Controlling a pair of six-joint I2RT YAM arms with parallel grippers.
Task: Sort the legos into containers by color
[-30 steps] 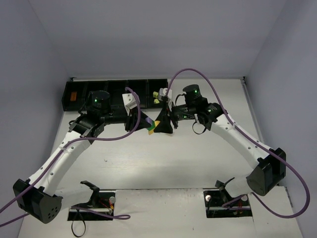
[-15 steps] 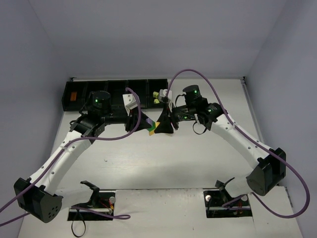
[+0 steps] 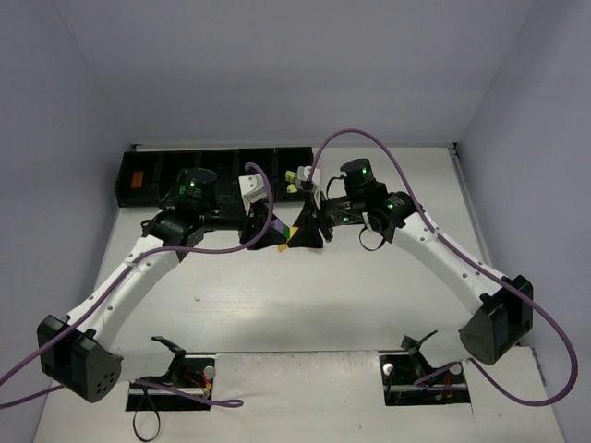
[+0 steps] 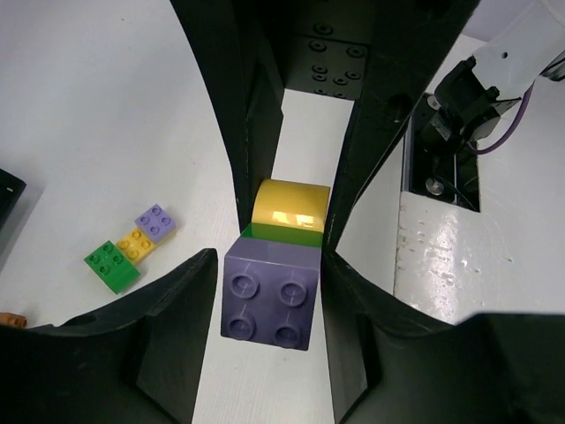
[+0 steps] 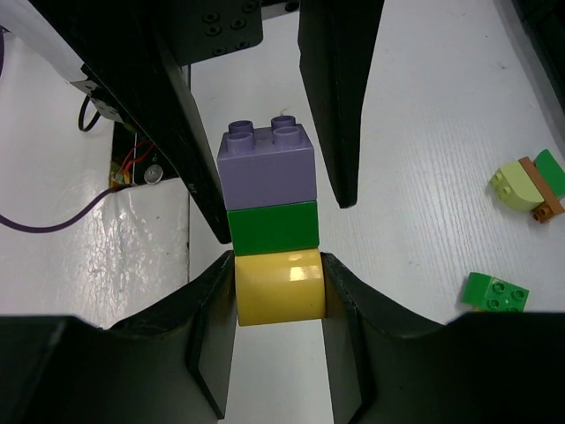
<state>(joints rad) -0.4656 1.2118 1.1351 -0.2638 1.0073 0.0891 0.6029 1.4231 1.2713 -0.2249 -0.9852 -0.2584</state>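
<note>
- bench (image 3: 277,305): white, with both hands tip to tip over its centre.
- containers (image 3: 277,159): black row at upper left of the top view. An orange brick (image 3: 136,180) lay in the leftmost bin.
- right hand (image 5: 278,265): pinched the yellow brick (image 5: 280,287), one end of a three-brick stack.
- left hand (image 4: 269,265): fingers flanked the lilac brick (image 4: 269,300) at the other end. Opening, not gripping.
- green brick (image 5: 274,227): middle of the stack.
- loose legos: green-yellow-lilac cluster (image 4: 128,247) at left in the left wrist view. Lime-brown clump (image 5: 528,187) and loose green brick (image 5: 497,293) at right in the right wrist view.
</note>
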